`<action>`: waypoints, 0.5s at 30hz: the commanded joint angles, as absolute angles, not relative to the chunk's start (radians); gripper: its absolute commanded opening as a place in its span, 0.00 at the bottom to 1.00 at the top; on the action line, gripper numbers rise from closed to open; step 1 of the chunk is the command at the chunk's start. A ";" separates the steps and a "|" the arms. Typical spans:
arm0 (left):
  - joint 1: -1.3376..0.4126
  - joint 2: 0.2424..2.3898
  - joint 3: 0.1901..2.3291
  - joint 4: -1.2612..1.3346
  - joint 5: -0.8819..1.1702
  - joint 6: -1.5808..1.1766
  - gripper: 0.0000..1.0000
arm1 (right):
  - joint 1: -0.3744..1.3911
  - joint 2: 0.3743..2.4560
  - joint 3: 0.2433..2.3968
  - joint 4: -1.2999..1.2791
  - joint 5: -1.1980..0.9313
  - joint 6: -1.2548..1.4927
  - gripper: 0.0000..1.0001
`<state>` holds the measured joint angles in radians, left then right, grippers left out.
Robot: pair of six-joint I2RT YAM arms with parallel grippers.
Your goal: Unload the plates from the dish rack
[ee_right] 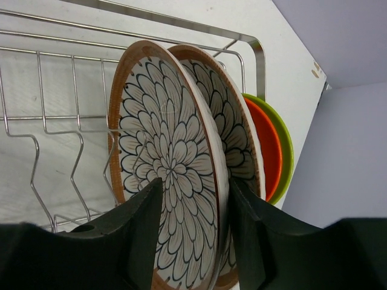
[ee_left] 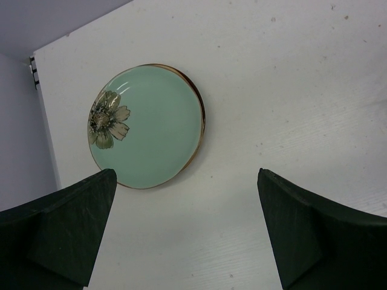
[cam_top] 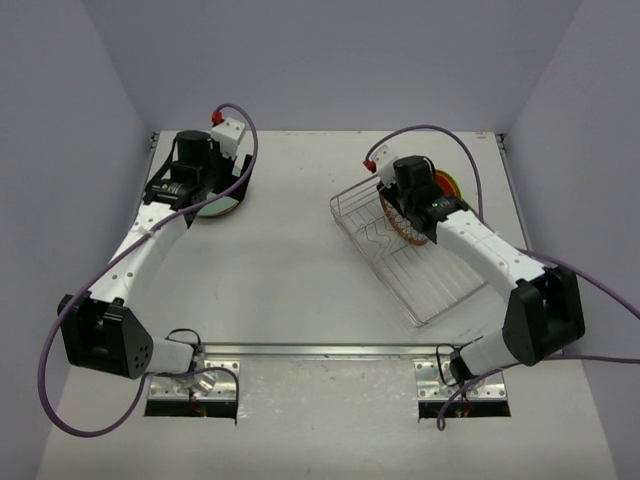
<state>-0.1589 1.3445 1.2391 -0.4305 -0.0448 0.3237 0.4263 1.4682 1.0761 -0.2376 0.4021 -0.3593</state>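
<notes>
The silver wire dish rack point(cam_top: 430, 285) lies at the right of the table. Two cream patterned plates point(ee_right: 169, 163) point(ee_right: 239, 136) stand on edge in it, with an orange plate point(ee_right: 269, 148) and a lime green plate point(ee_right: 285, 145) behind them. My right gripper point(ee_right: 193, 187) straddles the rim of the front patterned plate, one finger on each side, with a small gap on the face side. At the far left a pale green plate point(ee_left: 148, 124) with a flower lies flat on another plate. My left gripper point(ee_left: 186, 175) hovers open beside it, holding nothing.
The rack's raised end bar point(ee_right: 257, 60) stands close behind the plates. Grey walls enclose the table on the left, right and back. A metal rail point(cam_top: 320, 350) runs along the near edge between the arm bases.
</notes>
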 commanded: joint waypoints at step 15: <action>-0.172 1.344 1.279 -0.393 -0.047 0.314 1.00 | 0.462 1.499 1.054 -0.205 0.425 -0.369 0.00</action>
